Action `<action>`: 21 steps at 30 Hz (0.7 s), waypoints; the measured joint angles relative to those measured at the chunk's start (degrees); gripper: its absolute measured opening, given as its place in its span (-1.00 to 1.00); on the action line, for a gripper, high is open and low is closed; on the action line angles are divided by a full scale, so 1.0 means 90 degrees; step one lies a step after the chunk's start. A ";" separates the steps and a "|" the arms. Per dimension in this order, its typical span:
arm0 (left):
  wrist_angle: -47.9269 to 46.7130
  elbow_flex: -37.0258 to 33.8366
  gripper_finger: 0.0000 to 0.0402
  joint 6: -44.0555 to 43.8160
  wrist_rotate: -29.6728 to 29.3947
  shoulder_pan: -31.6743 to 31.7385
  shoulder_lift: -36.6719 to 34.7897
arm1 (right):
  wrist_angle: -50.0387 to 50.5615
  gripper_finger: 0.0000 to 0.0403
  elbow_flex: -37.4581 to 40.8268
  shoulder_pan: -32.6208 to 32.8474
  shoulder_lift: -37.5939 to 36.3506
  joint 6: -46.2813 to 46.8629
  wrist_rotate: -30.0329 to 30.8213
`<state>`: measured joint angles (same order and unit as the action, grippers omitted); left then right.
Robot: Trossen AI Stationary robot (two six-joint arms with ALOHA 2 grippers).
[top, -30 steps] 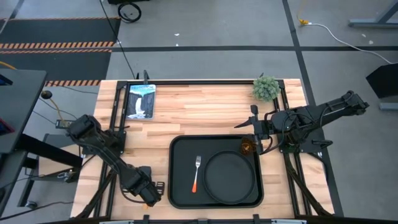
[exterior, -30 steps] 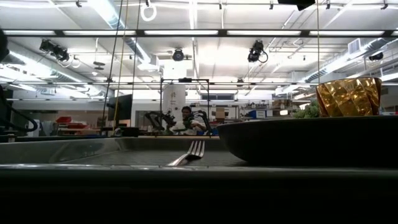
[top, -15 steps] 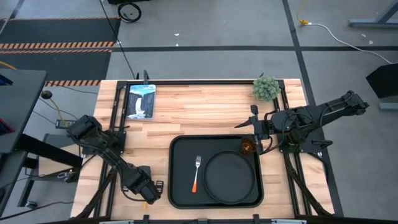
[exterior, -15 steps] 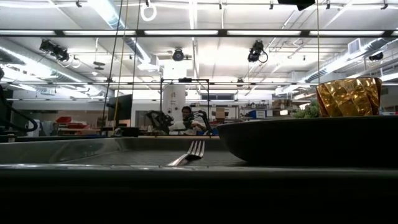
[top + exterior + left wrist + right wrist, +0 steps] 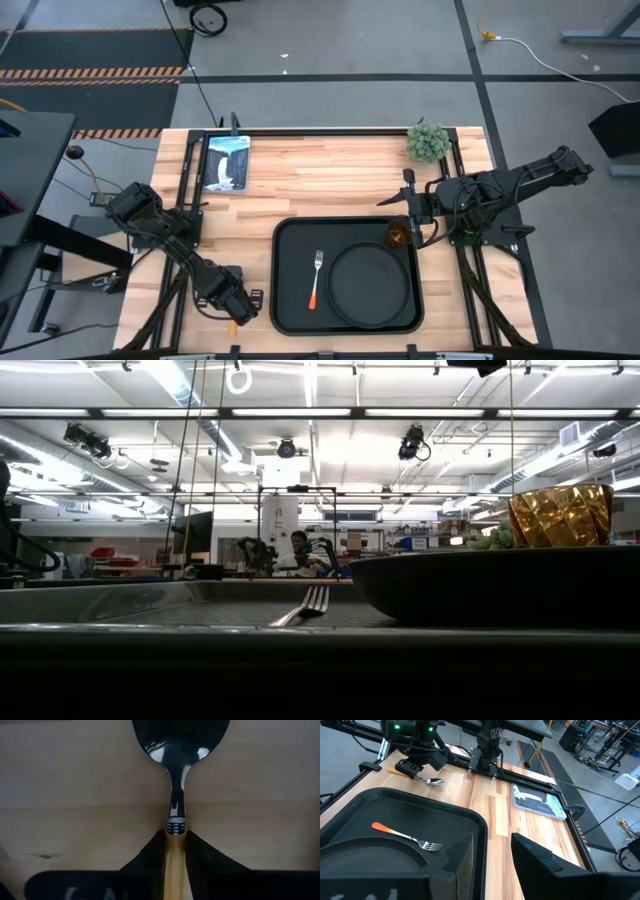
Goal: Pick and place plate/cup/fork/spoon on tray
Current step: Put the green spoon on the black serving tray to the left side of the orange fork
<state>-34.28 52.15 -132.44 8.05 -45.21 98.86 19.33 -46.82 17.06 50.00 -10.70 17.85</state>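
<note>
The left claw [image 5: 175, 865] grips the spoon [image 5: 175, 780] by its yellow handle, low on the desk [image 5: 330, 175] left of the tray [image 5: 292, 300]. It has edged slightly; lifting seems imminent. The right claw [image 5: 492, 852] waits open beside the cup [image 5: 397, 236].

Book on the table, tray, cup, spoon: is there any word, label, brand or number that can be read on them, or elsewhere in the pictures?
No text can be read in any view.
Book: its cover shows a picture; any lettering is too small to read.
Tray, cup, spoon: no markings visible.
Room behind the table, low view: signs, if any, are too far and too small to read.
</note>
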 joint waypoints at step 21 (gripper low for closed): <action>-0.1585 0.1006 -0.69 0.0273 -0.0620 0.0693 -0.0015 | 0.0002 -0.30 0.0000 0.0000 0.0000 -0.0005 0.0000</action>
<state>-48.55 61.20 -129.98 2.47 -38.97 98.72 19.35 -46.83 17.05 50.00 -10.74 17.85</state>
